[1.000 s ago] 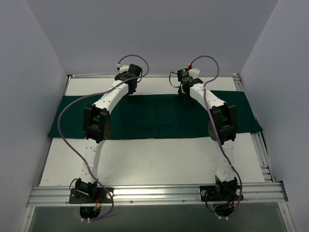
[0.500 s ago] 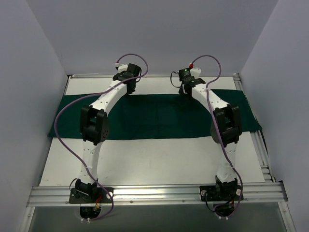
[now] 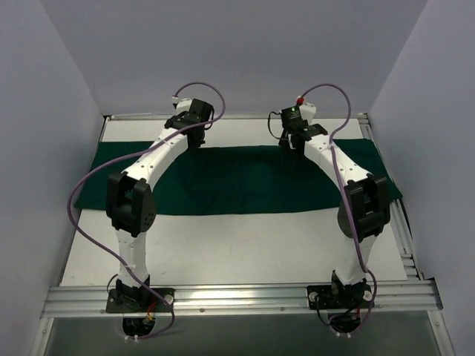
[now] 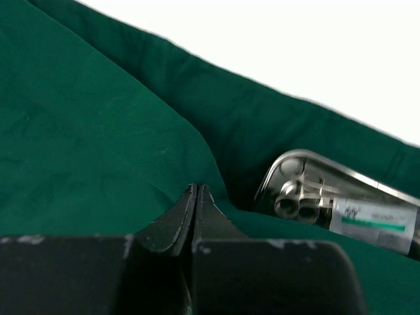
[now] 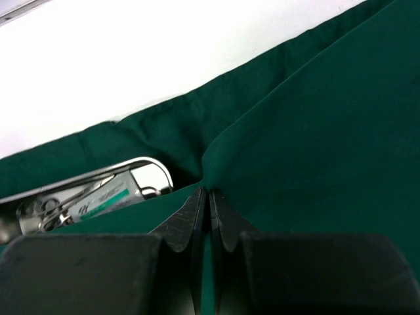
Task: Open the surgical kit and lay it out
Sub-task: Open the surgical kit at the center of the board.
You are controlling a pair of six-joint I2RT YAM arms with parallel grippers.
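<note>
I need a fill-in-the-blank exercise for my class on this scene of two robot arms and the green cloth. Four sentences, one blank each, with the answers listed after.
1. The left gripper and the right gripper are both ___ on the cloth.
2. The cloth's colour is dark ___.
3. A shiny steel tray peeks out from ___ a fold of the cloth.
4. The cloth is spread across a ___ table.

Missing words: shut; green; under; white.

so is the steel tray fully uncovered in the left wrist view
No, only one end of the steel tray shows there, with the green cloth draped over the rest.
</note>
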